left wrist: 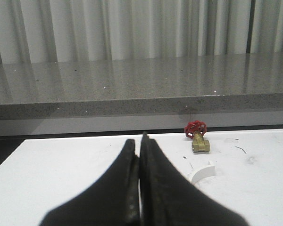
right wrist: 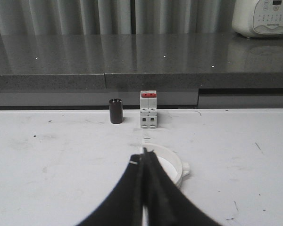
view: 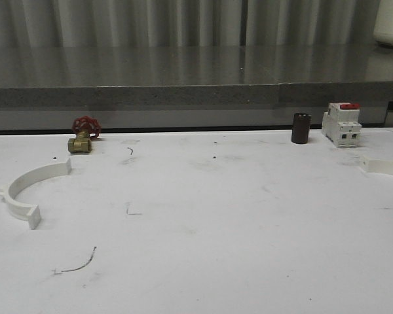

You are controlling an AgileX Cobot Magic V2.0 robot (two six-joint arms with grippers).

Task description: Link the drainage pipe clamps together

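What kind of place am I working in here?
Probably a lab or workshop bench: a scuffed white table holding hardware samples, namely a brass valve, a breaker and clamp halves, against a grey stone counter.

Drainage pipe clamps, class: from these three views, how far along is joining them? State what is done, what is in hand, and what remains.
Done: nothing visible. The left clamp half lies at the table's left edge; the right clamp half lies far away at the right edge.

In hand: nothing. The left pincer and the right pincer are both shut and empty, each facing its half.

Left: grasp both halves, bring them together and mate the end tabs.
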